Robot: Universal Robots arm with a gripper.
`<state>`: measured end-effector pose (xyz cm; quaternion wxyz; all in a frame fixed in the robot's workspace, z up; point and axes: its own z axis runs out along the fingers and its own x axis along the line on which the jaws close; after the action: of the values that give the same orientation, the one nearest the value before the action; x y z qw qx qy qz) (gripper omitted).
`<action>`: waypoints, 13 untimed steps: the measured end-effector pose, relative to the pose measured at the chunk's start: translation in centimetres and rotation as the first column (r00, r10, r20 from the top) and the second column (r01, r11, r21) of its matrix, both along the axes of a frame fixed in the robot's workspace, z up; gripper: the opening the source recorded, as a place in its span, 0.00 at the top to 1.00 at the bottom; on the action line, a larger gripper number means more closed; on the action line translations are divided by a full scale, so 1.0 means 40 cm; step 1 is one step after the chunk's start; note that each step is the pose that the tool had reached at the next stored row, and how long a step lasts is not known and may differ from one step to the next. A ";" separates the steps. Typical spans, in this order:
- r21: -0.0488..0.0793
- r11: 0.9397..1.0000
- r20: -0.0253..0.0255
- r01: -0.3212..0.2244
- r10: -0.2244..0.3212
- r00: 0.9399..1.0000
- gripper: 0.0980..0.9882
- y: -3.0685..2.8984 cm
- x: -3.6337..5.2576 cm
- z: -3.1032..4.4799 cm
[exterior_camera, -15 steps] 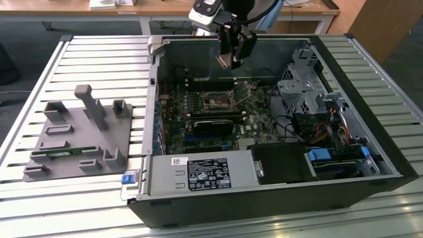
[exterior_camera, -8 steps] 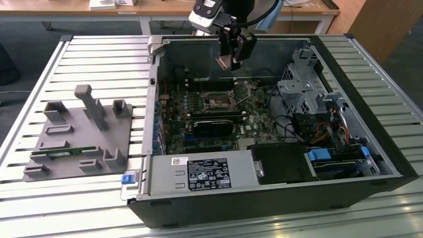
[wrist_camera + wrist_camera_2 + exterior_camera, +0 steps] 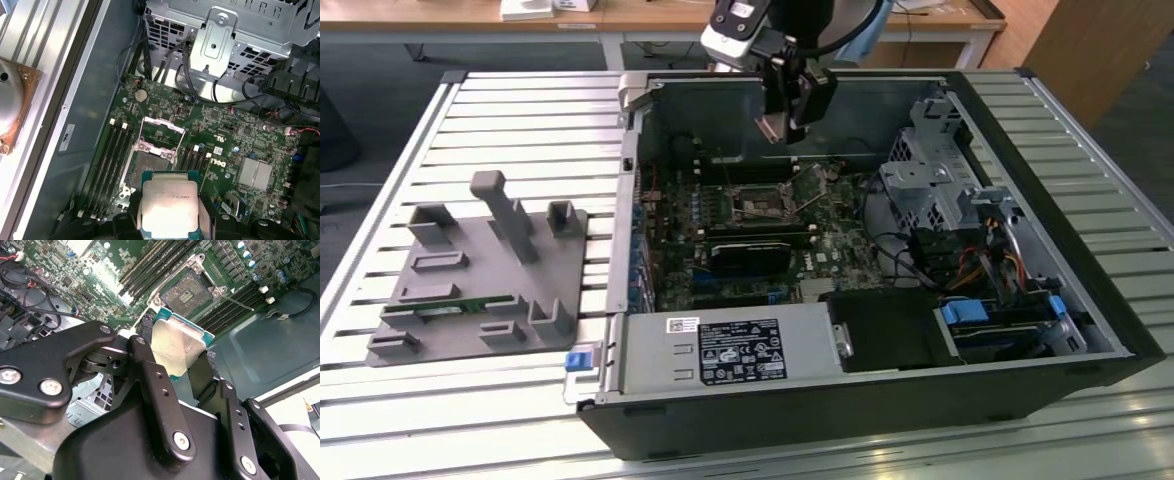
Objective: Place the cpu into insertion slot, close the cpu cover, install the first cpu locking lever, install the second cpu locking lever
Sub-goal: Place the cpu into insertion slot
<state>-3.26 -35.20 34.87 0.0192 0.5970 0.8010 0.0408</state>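
One square cpu (image 3: 169, 202), dull silver top, teal rim, in the pinch of the gripper (image 3: 176, 350).

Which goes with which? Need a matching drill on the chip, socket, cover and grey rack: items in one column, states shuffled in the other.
Things
1. chip
2. socket
3. cover
4. grey rack

States
A. swung open, off the socket
B. clamped between the fingers, above the board
C. on the slatted table, outside the computer case
D. uncovered, nothing seated in it

Pairs: 1-B, 2-D, 3-A, 4-C
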 end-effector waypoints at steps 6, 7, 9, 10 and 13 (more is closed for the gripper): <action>0.000 1.000 0.000 0.007 -0.007 1.000 0.51 0.000 0.000 -0.003; 0.000 1.000 0.000 0.009 -0.009 1.000 0.51 0.000 0.000 -0.003; 0.000 1.000 0.000 0.014 -0.014 1.000 0.51 0.000 0.000 -0.004; 0.000 1.000 0.000 0.016 -0.016 1.000 0.51 0.000 0.000 -0.004; 0.000 1.000 0.000 0.024 -0.024 1.000 0.51 0.000 0.000 -0.006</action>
<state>-3.26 -35.20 34.64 0.0197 0.6066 0.7937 0.0406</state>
